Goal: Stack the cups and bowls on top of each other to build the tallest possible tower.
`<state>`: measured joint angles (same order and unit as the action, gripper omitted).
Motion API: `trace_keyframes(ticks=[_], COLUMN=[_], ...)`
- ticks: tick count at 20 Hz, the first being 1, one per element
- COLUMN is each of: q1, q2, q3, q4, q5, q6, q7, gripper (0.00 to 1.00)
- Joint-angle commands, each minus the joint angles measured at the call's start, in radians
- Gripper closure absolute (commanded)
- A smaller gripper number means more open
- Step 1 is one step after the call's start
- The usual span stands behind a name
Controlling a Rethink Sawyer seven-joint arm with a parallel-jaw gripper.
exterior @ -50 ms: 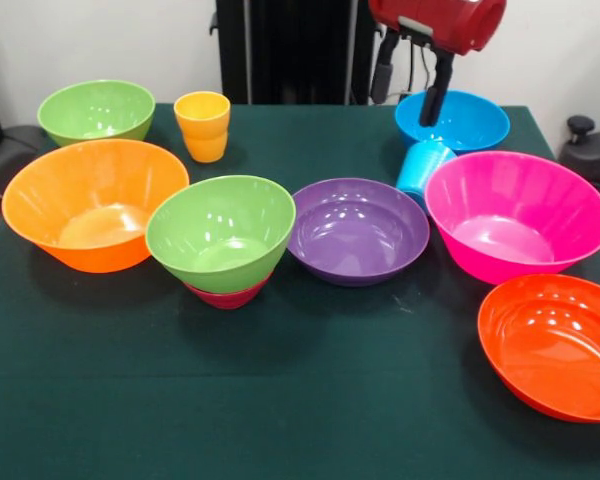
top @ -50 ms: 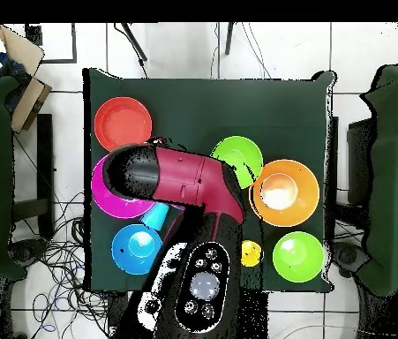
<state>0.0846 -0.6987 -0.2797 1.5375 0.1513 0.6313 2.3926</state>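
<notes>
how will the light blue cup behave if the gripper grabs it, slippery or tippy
The light blue cup looks glossy, so probably slippery. It leans tilted beside the pink bowl, so a push may roll it. The gripper hangs open above it.

Claw (exterior @ -50 ms: 408,95) raised, fingers apart, empty

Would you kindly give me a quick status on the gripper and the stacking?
Gripper open, above tilted light blue cup. Only stack: green bowl on small crimson bowl. Pink bowl crowds the cup.
</notes>
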Motion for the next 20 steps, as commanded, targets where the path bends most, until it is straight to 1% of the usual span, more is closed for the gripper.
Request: trace_keyframes(ticks=[1, 3, 7, 9, 12, 16, 20], q1=[-0.016, -0.018, -0.011, -0.013, -0.001, 0.024, 0.037], q2=[0.094, 0.115, 0.145, 0.166, 0.200, 0.243, 0.259], q3=[0.021, 0.016, -0.002, -0.005, -0.013, -0.041, -0.067], q4=[0.028, 0.029, 0.019, 0.014, 0.004, -0.028, -0.046], q5=[0.028, 0.020, 0.014, 0.019, 0.031, 0.059, 0.078], q6=[-0.109, -0.142, -0.165, -0.186, -0.222, -0.224, -0.206], q7=[0.205, 0.210, 0.217, 0.214, 0.228, 0.250, 0.242], gripper=[0.00, 0.00, 0.00, 0.00, 0.00, 0.00, 0.00])
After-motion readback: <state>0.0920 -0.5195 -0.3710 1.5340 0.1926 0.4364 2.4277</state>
